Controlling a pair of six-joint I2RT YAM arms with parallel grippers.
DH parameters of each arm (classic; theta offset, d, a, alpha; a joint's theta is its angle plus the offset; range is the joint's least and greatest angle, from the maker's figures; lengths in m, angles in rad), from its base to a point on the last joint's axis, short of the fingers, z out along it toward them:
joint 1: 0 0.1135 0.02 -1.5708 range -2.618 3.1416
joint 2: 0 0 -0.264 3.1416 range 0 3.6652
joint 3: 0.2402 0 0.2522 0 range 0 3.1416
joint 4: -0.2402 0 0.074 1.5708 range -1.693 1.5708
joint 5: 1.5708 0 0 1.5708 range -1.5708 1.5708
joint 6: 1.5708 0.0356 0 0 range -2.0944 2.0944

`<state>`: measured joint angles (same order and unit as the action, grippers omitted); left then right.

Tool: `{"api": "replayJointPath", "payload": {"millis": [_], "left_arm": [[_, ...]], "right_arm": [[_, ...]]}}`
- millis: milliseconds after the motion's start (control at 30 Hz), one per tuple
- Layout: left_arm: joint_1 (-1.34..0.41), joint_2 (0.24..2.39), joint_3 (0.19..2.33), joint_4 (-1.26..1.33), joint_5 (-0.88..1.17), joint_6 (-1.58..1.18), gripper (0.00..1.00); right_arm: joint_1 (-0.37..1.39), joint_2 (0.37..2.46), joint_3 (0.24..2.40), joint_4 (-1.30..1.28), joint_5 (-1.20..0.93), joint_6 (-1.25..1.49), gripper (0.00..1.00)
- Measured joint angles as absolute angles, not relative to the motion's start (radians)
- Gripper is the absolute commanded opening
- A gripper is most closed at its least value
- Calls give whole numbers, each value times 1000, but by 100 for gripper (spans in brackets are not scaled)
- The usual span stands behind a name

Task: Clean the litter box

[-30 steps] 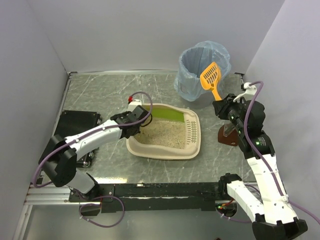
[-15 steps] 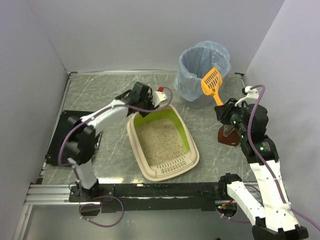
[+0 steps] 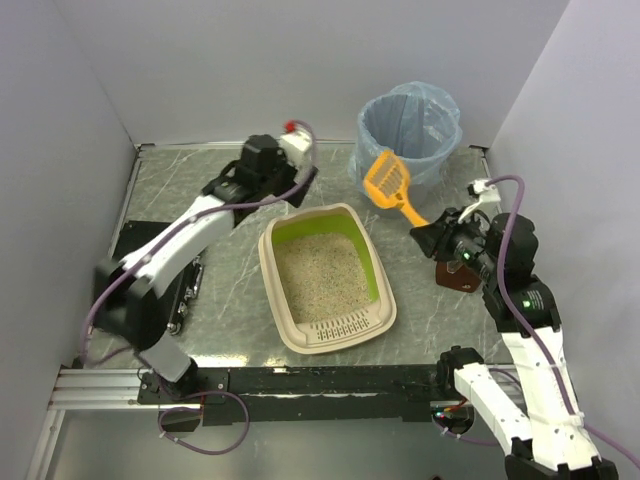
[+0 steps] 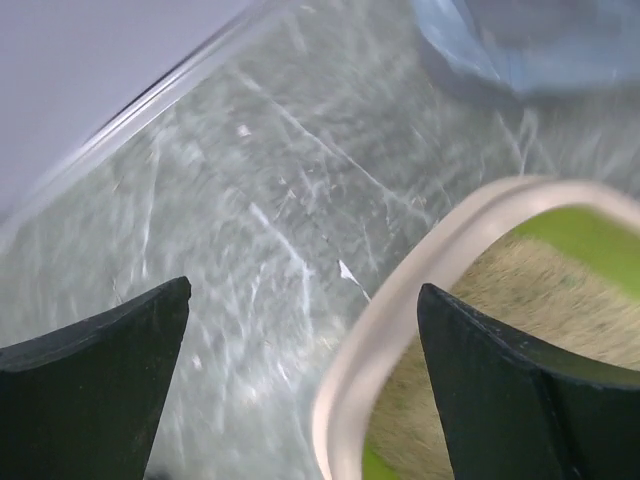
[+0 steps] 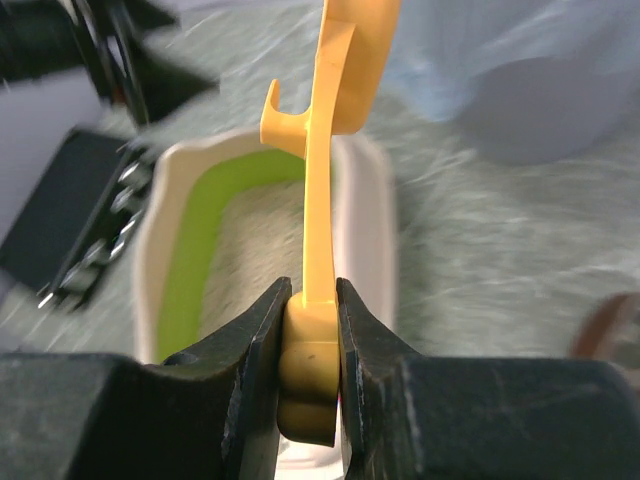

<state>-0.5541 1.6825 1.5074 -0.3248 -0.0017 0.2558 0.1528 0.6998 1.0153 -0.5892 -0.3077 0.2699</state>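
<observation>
Scoop (image 3: pixel 385 178) swung left off bin (image 3: pixel 445 140), wrist view crops head; right gripper (image 5: pixel 311 300) clamps it; left gripper (image 4: pixel 305 295) wide, empty.

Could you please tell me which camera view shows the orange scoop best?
The top external view: the whole orange scoop, slotted head and handle, shows from above, held by the right gripper. The right wrist view sees it only edge-on between the fingers; the left wrist view misses it.
</observation>
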Motion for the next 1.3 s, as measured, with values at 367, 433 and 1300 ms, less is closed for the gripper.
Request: {"api": "replayJointPath", "payload": {"millis": [367, 433, 1300], "left_arm": [[-566, 1158, 1055, -316, -187, -380, 97], [-567, 1111, 956, -323, -180, -444, 97], [-566, 1020, 904, -403, -462, -698, 97]], "right_arm": [[286, 924, 1018, -643, -698, 244, 4], [312, 957, 1006, -652, -730, 239, 4], [381, 1094, 1032, -674, -277, 333, 100]]}}
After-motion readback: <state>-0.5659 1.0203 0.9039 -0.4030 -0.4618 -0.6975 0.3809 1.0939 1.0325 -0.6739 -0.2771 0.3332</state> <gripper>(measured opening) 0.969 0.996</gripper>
